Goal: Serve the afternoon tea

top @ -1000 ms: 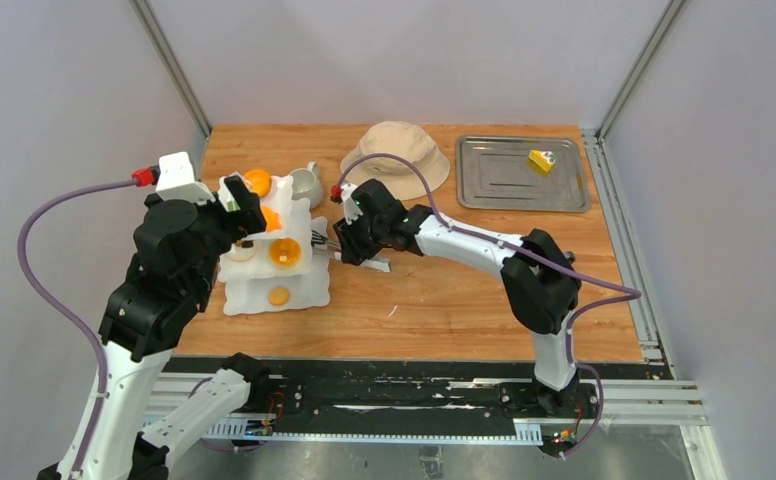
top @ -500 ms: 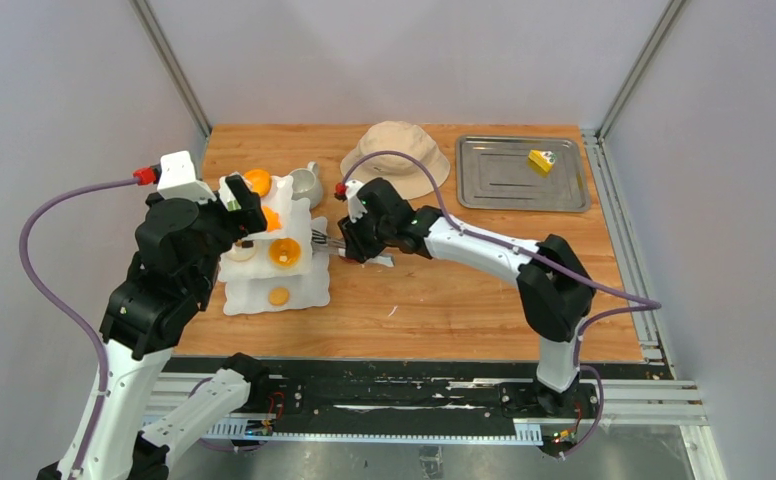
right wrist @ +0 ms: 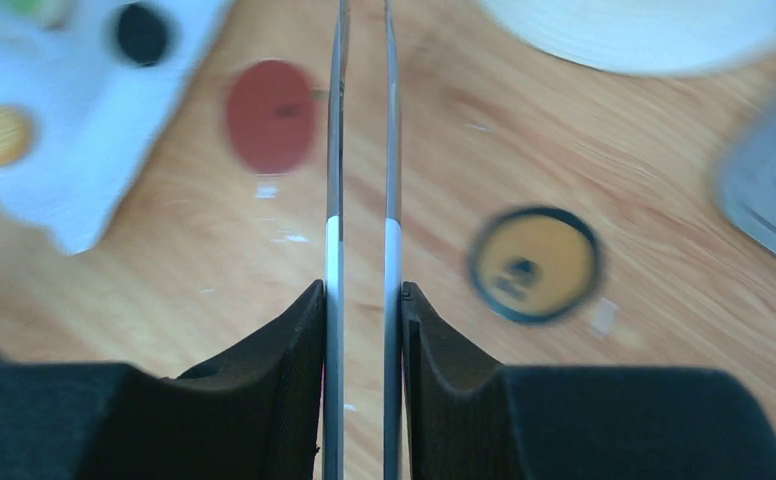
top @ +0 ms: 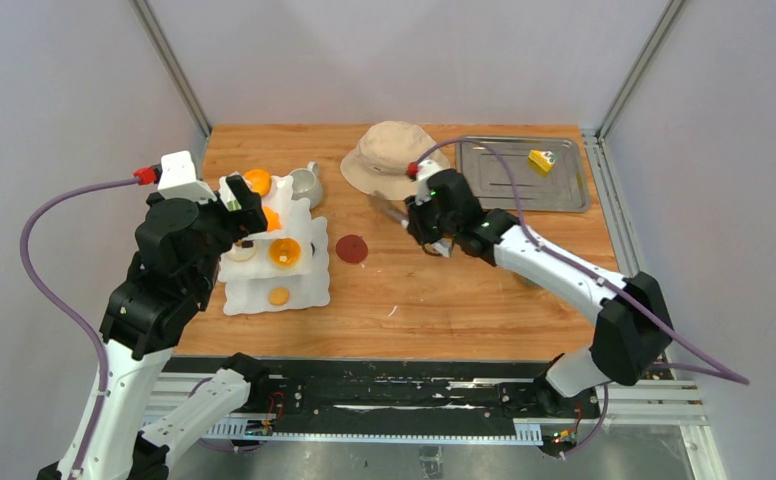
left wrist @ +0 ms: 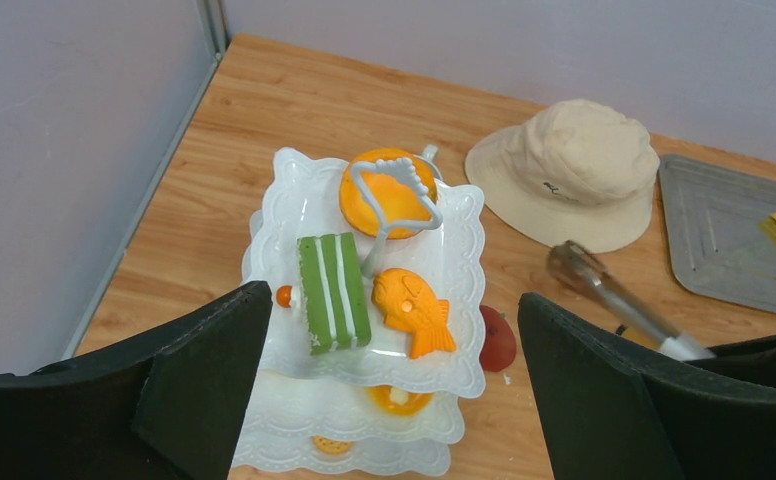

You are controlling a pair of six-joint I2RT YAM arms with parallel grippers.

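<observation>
Left claw has its jaws wide apart and empty, hanging over the white three-tier stand at the left of the desk. Top tier holds a green striped cake, orange fish and round orange pastry. Right claw is clamped on the metal tongs (blades nearly together), mid-desk in front of the beige hat. Red disc pastry lies on bare wood just right of the stand. Yellow pastry sits on the metal tray, far right. Grey mug is behind the stand.
</observation>
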